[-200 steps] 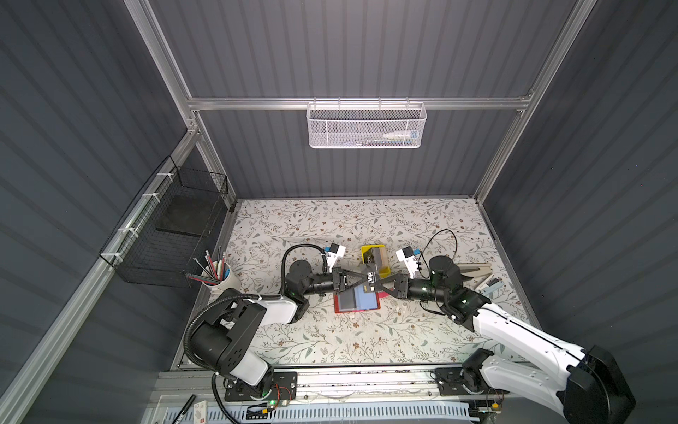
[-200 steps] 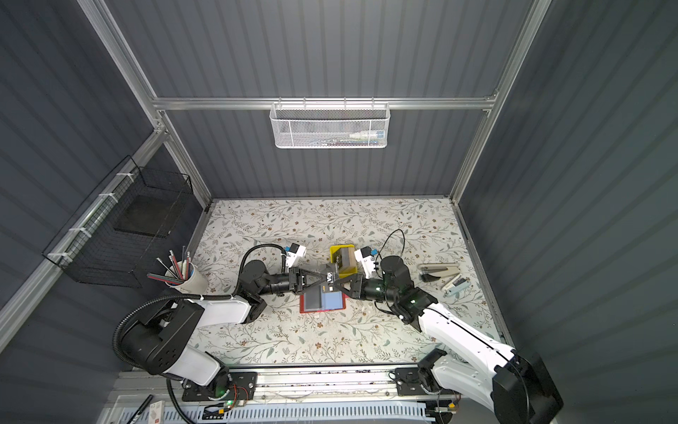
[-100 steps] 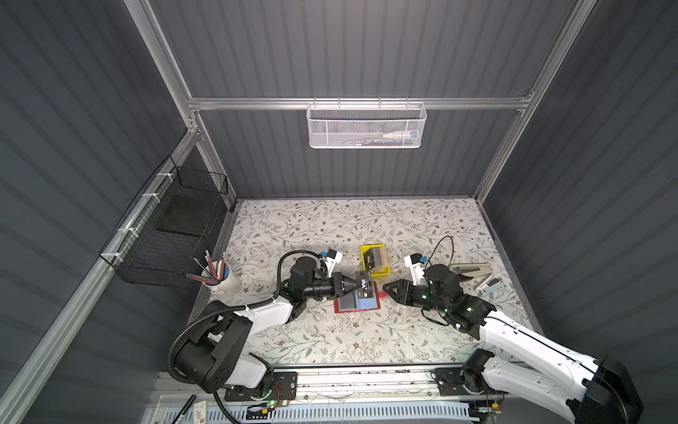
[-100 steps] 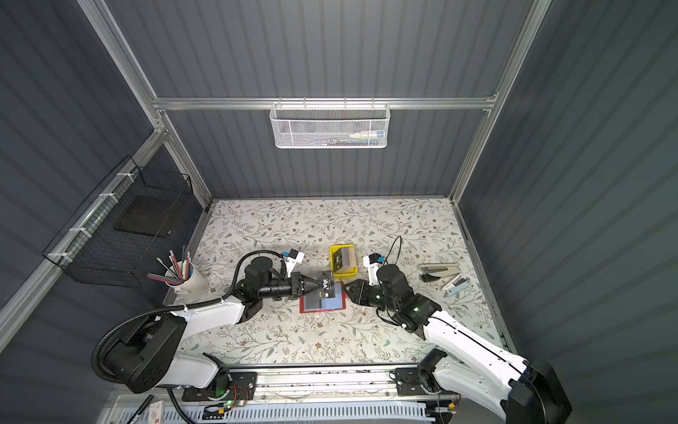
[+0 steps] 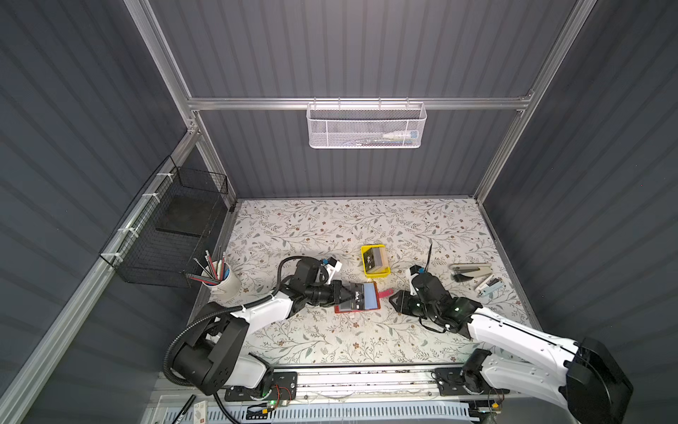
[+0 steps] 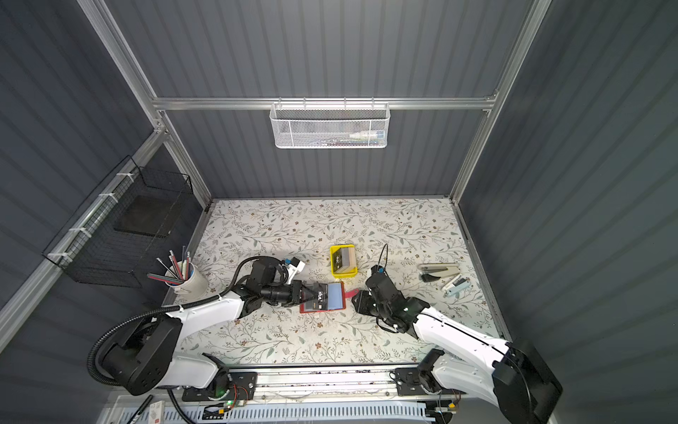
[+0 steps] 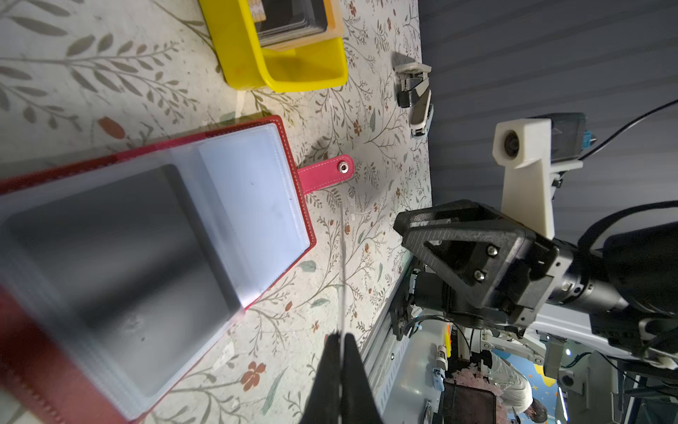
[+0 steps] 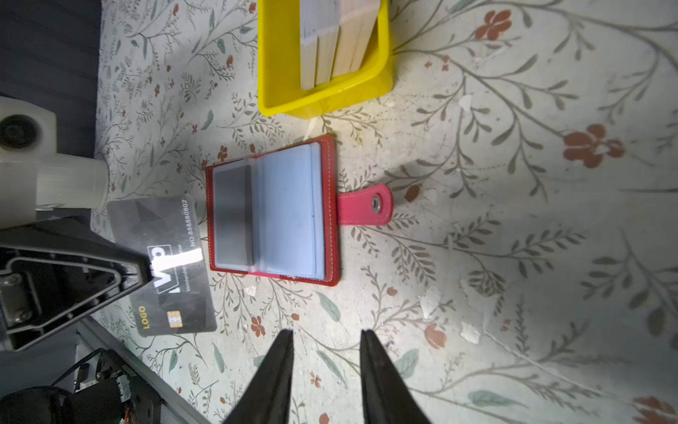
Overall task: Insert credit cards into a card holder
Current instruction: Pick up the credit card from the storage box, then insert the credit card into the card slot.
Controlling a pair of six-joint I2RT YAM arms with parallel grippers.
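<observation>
One dark card (image 8: 176, 290) reads "Vip", "LOGO", "NO 88888802"

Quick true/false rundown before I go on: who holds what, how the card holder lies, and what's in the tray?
1. The left gripper is shut on a card. True.
2. The right gripper holds a card too. False: its jaws stand open and empty, short of the card holder.
3. The card holder lies open on the table. True.
4. The tray is empty. False: a stack of cards stands in it.
5. The holder's strap sticks out on the left gripper's side. False: it points toward the right gripper.
</observation>
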